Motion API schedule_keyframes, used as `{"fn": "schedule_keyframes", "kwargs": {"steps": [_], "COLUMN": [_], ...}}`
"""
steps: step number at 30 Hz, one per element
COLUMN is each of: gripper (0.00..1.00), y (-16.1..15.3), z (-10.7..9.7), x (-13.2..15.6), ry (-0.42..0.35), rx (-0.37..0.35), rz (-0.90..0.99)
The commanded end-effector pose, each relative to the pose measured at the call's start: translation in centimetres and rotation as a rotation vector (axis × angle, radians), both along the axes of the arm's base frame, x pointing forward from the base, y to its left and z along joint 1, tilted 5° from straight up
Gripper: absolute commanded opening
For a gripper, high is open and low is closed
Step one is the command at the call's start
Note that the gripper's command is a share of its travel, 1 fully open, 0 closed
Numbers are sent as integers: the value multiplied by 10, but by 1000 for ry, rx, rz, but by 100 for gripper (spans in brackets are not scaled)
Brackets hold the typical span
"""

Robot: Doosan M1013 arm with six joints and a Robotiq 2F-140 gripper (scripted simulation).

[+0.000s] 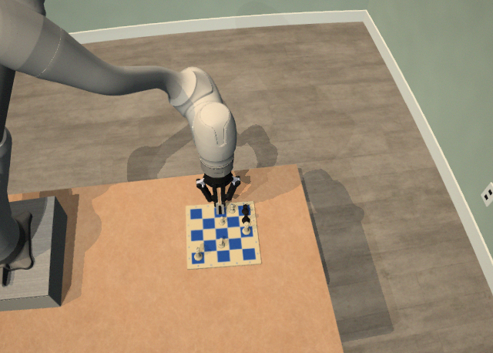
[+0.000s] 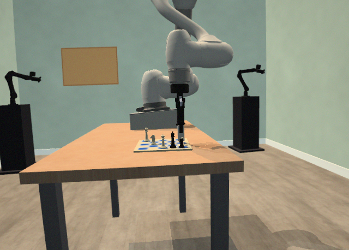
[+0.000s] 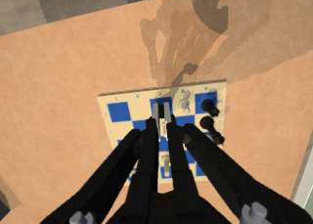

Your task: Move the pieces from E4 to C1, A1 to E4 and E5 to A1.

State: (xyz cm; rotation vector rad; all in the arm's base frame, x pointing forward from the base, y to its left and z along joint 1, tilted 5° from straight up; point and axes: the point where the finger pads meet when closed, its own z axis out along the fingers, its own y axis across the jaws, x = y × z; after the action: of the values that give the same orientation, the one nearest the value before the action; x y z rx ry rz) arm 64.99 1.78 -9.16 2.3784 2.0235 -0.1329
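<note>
A small blue-and-cream chessboard (image 1: pixel 223 264) (image 2: pixel 138 150) (image 3: pixel 105 102) lies on the table. My gripper (image 1: pixel 219 206) (image 2: pixel 180 134) (image 3: pixel 161 110) points straight down. It is shut on a slim black piece (image 1: pixel 219 200) (image 2: pixel 180 131), low over the middle blue square of the board's far row in the top view. I cannot tell whether the piece's base touches the board. A white piece (image 1: pixel 231 207) stands one square to its right. Two black pieces (image 1: pixel 246 210) (image 1: pixel 247 220) (image 2: pixel 172 140) stand in the right column. A white piece (image 1: pixel 197 255) (image 2: pixel 146 134) stands on the near-left corner. The edge letters are too small to read.
More white pieces (image 1: pixel 222 220) (image 1: pixel 221 243) (image 1: pixel 246 230) stand upright on the board. The orange table (image 1: pixel 119 301) (image 2: pixel 84 157) carries the arm's grey base block (image 1: pixel 31 261) (image 2: pixel 152 120) at its left end. The board's right side lies near the table's edge.
</note>
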Motion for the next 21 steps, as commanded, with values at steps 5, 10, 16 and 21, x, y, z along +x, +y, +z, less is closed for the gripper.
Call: {"fn": "schedule_keyframes", "kwargs": {"steps": [5, 10, 16, 21], "gripper": [0, 0, 0, 0], "y": [0, 0, 0, 0], "z": [0, 0, -1, -2], "x": [0, 0, 0, 0], "ry": [0, 0, 0, 0], "rx": [0, 0, 0, 0], "rz": [0, 0, 0, 0]}}
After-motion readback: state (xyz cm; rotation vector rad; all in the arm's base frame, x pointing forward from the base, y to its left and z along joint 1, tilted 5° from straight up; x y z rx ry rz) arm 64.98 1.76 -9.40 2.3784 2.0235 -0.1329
